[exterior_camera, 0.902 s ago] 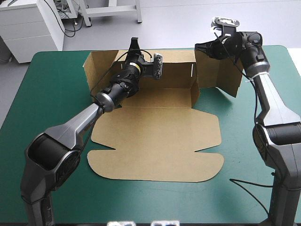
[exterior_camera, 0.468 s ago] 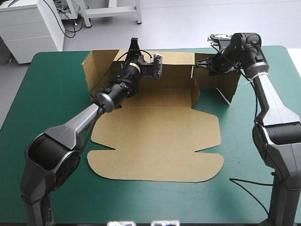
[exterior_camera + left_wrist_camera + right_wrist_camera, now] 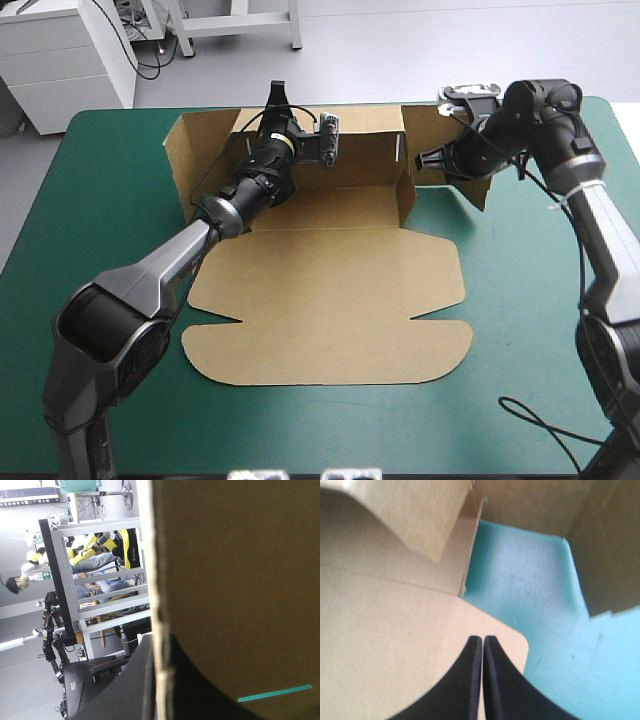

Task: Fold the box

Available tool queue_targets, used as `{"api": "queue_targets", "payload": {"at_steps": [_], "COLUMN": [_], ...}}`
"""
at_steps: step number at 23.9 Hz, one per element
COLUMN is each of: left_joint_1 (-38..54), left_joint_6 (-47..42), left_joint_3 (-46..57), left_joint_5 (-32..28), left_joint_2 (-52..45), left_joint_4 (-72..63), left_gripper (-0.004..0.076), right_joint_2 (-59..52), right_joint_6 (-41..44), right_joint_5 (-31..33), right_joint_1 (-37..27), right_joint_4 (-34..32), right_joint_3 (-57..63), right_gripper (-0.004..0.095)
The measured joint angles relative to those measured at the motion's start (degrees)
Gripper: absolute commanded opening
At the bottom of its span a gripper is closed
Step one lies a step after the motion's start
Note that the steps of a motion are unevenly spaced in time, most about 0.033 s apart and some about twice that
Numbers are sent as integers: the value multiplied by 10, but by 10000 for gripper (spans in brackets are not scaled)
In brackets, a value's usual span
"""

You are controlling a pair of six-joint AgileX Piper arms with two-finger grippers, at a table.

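Box [image 3: 330, 300] back wall pinched between left fingers [image 3: 200, 700]; right fingers [image 3: 470, 685] closed, empty, at right wall edge.

We are in a robotics lab, not a home or a shop.

Our landmark is the bench [image 3: 110, 170] under its teal-green cover. The left arm [image 3: 150, 275] and the right arm [image 3: 600, 240], both grey and black, stand at its near side and reach over it. Beyond the bench's far edge we see a bare grey floor [image 3: 400, 50]. Past the far left corner stands a white cabinet [image 3: 60, 70] with black cables [image 3: 150, 55] trailing beside it, and the legs of a white metal frame [image 3: 240, 20] rise behind the left half of the far edge.
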Motion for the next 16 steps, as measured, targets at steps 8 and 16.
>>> {"api": "queue_targets", "payload": {"at_steps": [8, 16], "left_joint_1": [0, 0], "left_joint_6": [-63, -68], "left_joint_3": [0, 0], "left_joint_5": [8, 12], "left_joint_2": [-1, -1], "left_joint_4": [0, 0], "left_gripper": [-8, -8], "right_joint_2": [-163, -349], "right_joint_6": [-17, -8], "right_joint_5": [-17, -127], "right_joint_1": [0, 0], "right_joint_4": [-41, -46], "right_joint_3": [179, 198], "right_gripper": [0, 0]}}
